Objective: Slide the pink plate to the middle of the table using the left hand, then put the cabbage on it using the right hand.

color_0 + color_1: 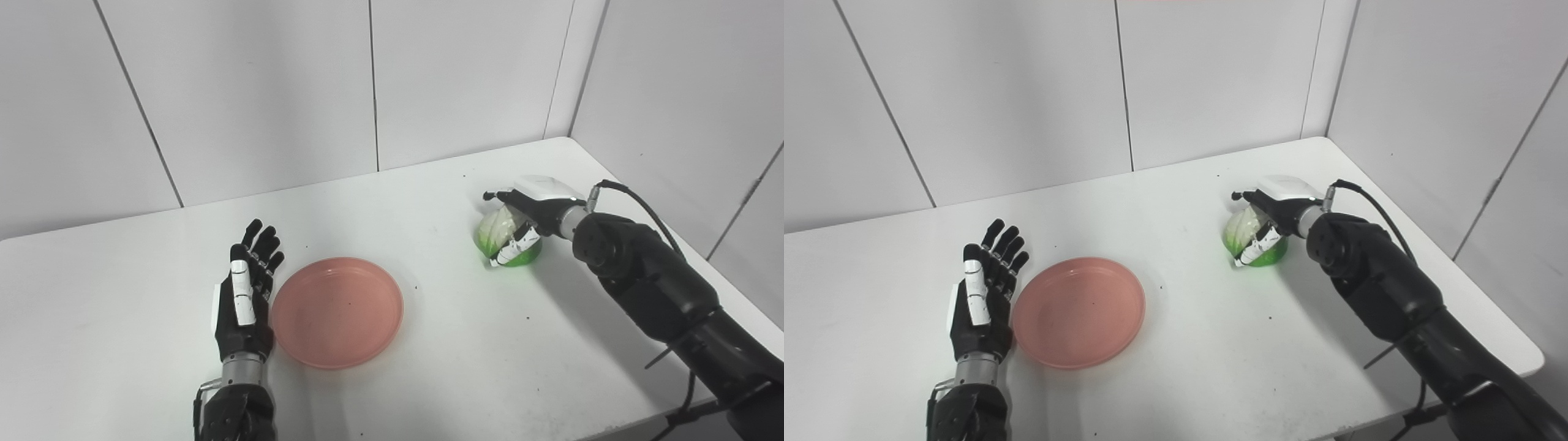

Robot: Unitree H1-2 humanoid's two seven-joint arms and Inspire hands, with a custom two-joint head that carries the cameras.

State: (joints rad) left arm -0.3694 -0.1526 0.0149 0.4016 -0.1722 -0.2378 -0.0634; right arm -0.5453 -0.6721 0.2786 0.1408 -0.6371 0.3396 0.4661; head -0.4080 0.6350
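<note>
The pink plate (337,311) lies flat near the middle of the white table (429,380), a little left of centre. My left hand (244,294) stands edge-on just left of the plate's rim, open, fingers straight and pointing away, holding nothing. The cabbage (499,236), pale white on top and green below, sits on the table at the right. My right hand (527,214) is over it from the right, fingers still open, reaching across its top and far side, thumb low on its near side. The cabbage rests on the table surface.
White wall panels close the back and right side of the table. The table's right edge (1488,306) runs close behind my right forearm (649,288). A cable (643,208) loops above that arm. Small dark specks dot the tabletop.
</note>
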